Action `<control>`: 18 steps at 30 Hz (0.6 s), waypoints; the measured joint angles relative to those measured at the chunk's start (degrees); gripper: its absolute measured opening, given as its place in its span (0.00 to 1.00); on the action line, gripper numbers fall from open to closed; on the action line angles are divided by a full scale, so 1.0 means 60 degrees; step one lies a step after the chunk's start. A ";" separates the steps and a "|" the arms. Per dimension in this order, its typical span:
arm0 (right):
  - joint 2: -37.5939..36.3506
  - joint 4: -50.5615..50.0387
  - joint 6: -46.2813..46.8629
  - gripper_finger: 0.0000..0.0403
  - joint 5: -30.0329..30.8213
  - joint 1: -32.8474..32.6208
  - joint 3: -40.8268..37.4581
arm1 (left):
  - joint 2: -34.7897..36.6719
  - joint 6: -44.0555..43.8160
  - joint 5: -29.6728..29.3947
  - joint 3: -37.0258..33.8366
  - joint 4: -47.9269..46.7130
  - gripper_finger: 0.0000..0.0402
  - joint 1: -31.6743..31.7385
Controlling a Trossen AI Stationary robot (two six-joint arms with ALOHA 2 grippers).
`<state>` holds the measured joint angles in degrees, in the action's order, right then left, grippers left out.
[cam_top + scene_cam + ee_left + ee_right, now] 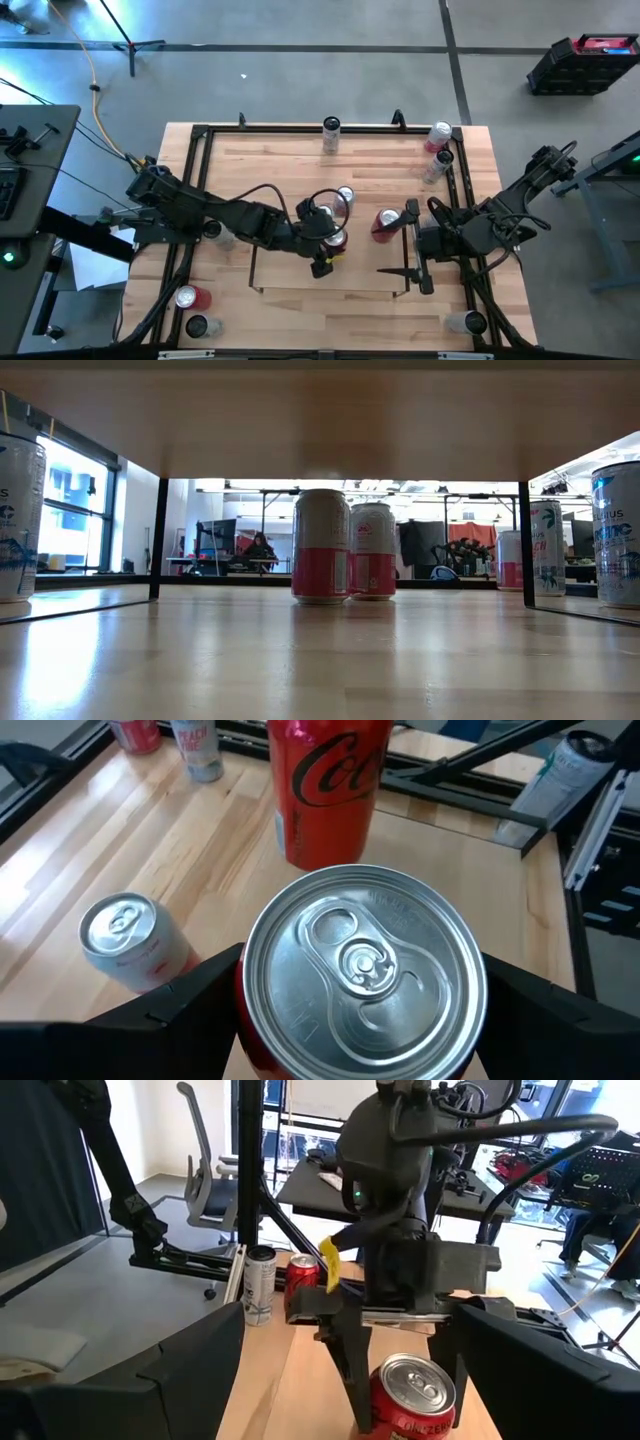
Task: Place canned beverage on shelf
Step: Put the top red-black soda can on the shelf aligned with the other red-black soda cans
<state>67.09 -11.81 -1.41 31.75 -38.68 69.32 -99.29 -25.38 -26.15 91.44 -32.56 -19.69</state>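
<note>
I see the left gripper (328,243) clasping a red can (365,970) over the shelf (300,275) — fingers on both sides. Right gripper (412,243) waits at the shelf's right rail, jaws apart — nothing in them.
</note>
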 joint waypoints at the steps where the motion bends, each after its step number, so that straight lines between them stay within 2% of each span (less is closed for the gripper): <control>1: 0.0000 0.0000 0.0003 0.85 0.0000 0.0000 0.0000 | -0.0017 -0.0004 -0.0002 0.0000 0.0005 0.77 0.0027; 18: 0.0004 -0.0175 0.0021 0.85 -0.0040 -0.0004 0.0000 | -0.0069 0.0112 0.0011 -0.0004 0.0121 0.77 0.0049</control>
<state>67.11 -12.86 -1.28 31.51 -38.70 69.32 -99.70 -24.71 -26.09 91.42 -31.84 -19.40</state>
